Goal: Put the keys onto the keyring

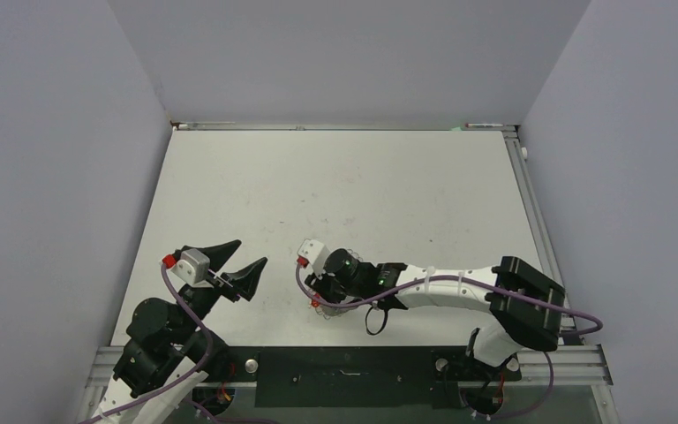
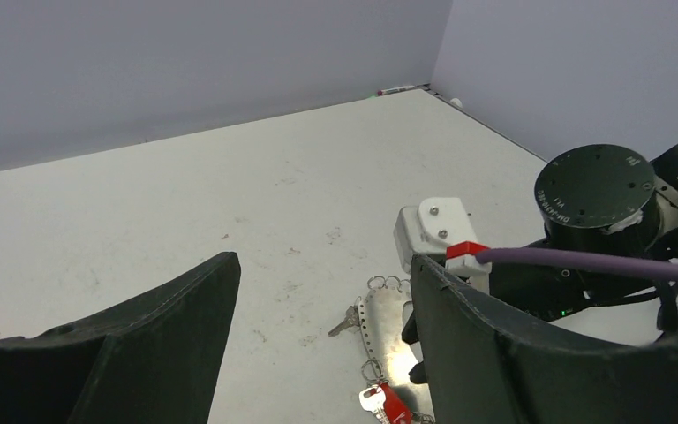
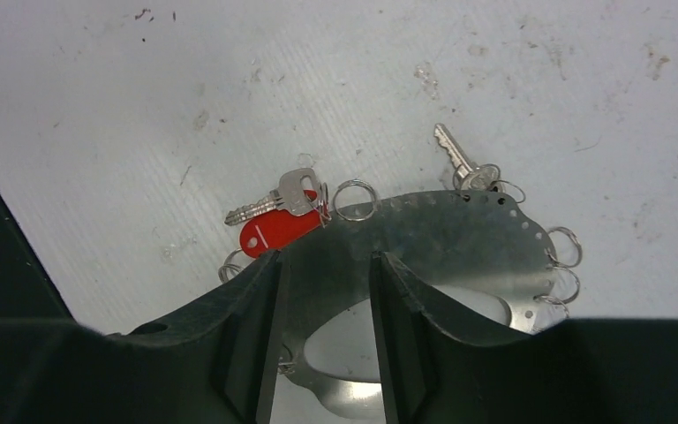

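Your right gripper [image 3: 327, 261] sits directly over the keyring [image 3: 459, 230], jaws partway apart, nothing pinched that I can see. The hoop lies flat on the table [image 3: 141, 106] and its band shows through the gap. Can't tell if the pads touch the band. Both keys lie just ahead of the fingertips, at the hoop's outer rim on the side away from the wrist. Red-tagged key [image 3: 274, 231]: just ahead of the finger on the wrist view's left, long axis crosswise to the fingers, blade pointing out away from the gap. Plain key [image 3: 455, 155]: ahead and off to the other side, further out, head at the rim among the wire loops [image 3: 355, 200], blade slanting away from the tool. Whether either head is already threaded on a loop is too small to tell. Your left gripper [image 2: 325, 265] hangs wide open and empty, well apart, with the hoop ahead of it toward the right arm's side. Right arm is much the nearer. My read: a short reach forward, and a wrist turn to close across the crosswise red key.
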{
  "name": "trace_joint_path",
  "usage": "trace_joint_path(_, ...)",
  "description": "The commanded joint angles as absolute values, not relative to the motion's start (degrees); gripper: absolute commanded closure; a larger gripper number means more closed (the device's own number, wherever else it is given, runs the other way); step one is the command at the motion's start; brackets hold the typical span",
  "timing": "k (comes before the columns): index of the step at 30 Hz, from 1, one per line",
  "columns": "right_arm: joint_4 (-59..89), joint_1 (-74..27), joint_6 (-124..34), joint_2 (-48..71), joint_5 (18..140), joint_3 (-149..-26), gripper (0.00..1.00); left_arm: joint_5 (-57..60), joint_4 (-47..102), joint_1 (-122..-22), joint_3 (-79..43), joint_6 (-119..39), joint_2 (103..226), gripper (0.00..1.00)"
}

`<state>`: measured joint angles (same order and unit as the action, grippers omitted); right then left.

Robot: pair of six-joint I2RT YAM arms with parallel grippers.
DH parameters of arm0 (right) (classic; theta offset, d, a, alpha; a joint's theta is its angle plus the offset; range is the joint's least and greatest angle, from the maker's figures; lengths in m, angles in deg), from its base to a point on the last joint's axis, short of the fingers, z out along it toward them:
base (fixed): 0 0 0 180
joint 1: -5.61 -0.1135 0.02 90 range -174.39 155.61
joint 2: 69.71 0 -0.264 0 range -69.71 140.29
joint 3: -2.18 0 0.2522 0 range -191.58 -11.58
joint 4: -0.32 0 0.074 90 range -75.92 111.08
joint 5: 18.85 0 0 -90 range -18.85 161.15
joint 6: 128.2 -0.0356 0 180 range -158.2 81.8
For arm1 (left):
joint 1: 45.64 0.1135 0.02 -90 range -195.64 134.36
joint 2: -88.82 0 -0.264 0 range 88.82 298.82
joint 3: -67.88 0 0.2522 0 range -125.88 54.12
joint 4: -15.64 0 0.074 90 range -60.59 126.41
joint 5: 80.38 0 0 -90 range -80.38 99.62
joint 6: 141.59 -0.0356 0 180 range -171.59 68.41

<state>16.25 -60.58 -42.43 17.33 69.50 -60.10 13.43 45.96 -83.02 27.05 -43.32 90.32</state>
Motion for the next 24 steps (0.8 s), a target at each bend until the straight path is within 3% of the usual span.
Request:
trace_joint_path(1, 11.6, -60.1, -37.2, 20.9, 75.7, -60.3, 0.62, 12.8, 45.3, -82.7, 25.1, -43.8, 90.1, 0.32)
trace_joint_path(12, 8.9, -59.4, -34.4, 27.8, 76.4, -62.8, 0.69, 13.0, 45.2, -82.7, 25.1, -43.8, 90.5, 0.32)
trace_joint_path(24, 6.7, -57.6, -33.1, 27.6, 78.8, -62.8, 0.71, 12.8, 45.0, -82.7, 25.3, -43.8, 91.1, 0.32)
